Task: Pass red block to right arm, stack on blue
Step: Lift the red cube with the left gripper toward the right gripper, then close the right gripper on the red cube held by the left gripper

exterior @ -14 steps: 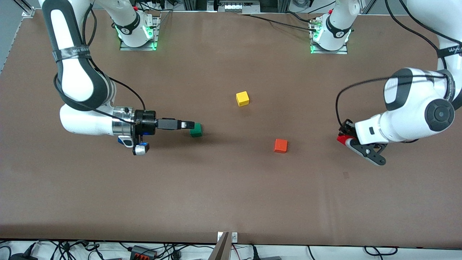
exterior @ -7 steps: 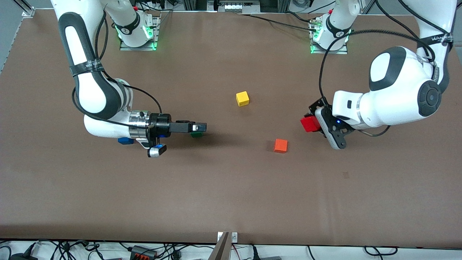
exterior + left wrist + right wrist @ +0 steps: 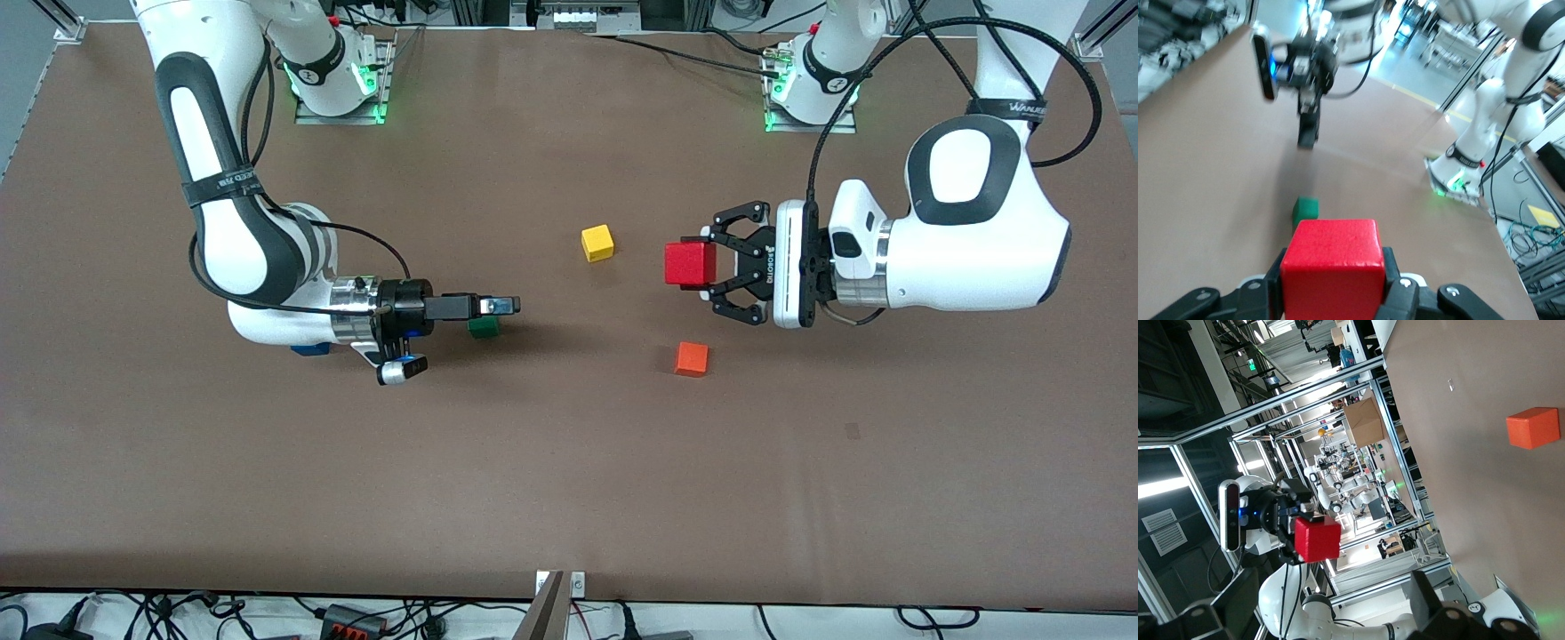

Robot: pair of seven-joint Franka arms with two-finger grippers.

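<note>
My left gripper is shut on the red block and holds it level in the air over the table's middle, beside the yellow cube. The block shows large at the bottom middle of the left wrist view. My right gripper is open and empty, level, over the green cube, pointing toward the red block. In the right wrist view its fingers stand wide apart, with the red block far off. The blue cube lies under the right arm's wrist, mostly hidden.
A yellow cube lies mid-table. An orange cube lies nearer the front camera, below the held block, and shows in the right wrist view. The green cube shows in the left wrist view.
The left arm has lifted the red block from its end of the table and swung it toward the middle, gripper turned level. The right gripper has moved a little toward the middle.
</note>
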